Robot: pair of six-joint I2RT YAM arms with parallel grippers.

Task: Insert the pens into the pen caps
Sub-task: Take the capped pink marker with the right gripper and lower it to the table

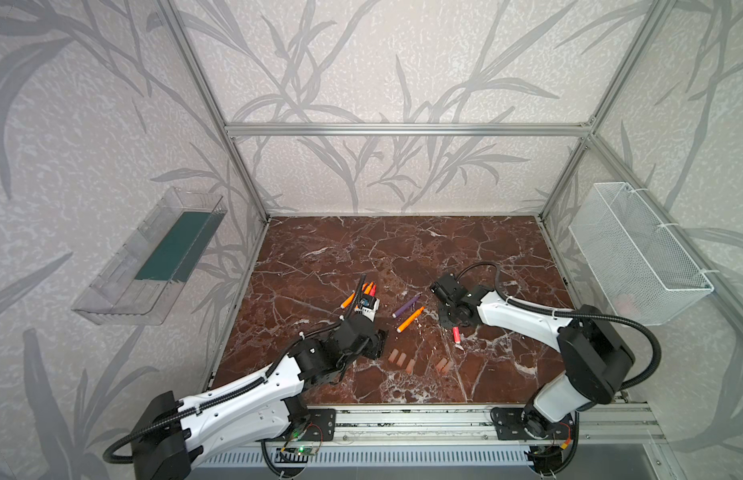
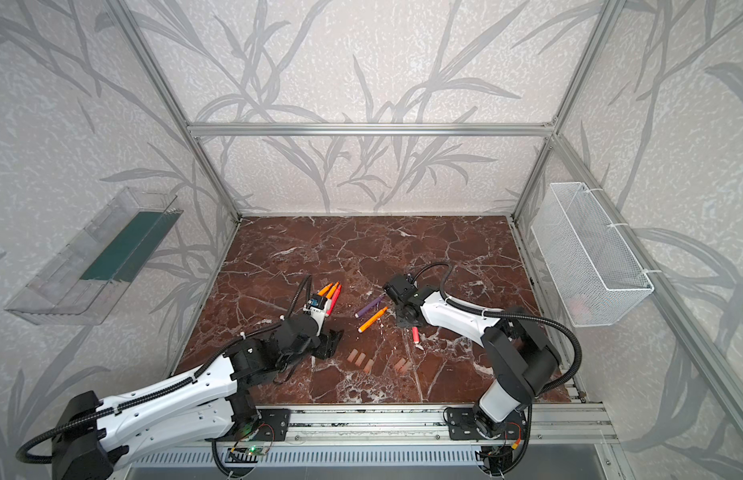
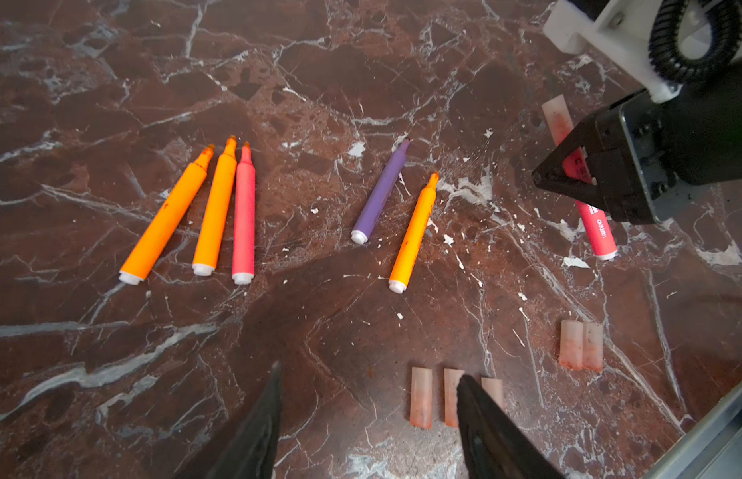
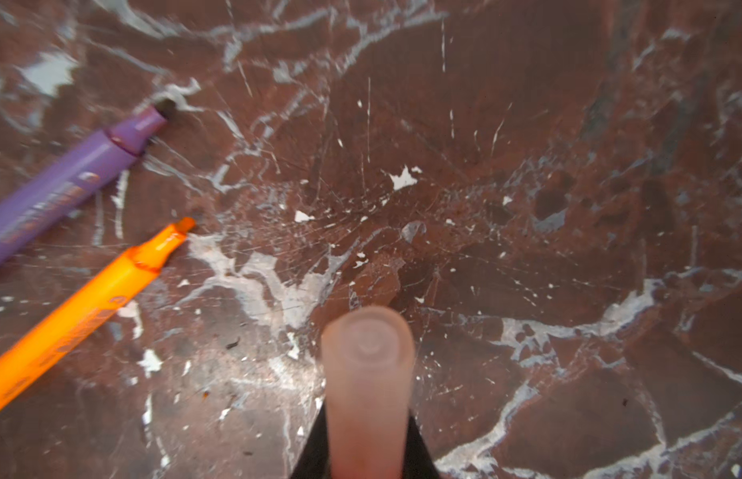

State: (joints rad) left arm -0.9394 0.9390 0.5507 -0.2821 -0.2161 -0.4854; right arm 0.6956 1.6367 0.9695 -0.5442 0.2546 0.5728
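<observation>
The capped red-pink pen is clamped in the right gripper, whose jaws are closed across its barrel. The fitted cap juts out past the fingertips in the right wrist view. In both top views the pen's white butt end pokes out of the gripper toward 6 o'clock. Whether it touches the marble table cannot be told.

Between 6 and 7 o'clock of that pen lies a pair of caps, touching side by side. At 9 o'clock of the pair, a little apart, is a row of three caps. The left gripper is just beside that row at 9 o'clock, its jaws spread wide with nothing between them. In the left wrist view one finger partly covers the middle and end caps of the row.

At 12 o'clock of the row, and 9 o'clock of the right gripper, the purple pen and the lone orange pen lie near each other, tips toward 2 o'clock.

Farther toward 9 o'clock are three more uncapped pens: the outer orange pen, the middle orange pen and the loose red-pink pen. They lie close together and are partly hidden by the left wrist in both top views.
</observation>
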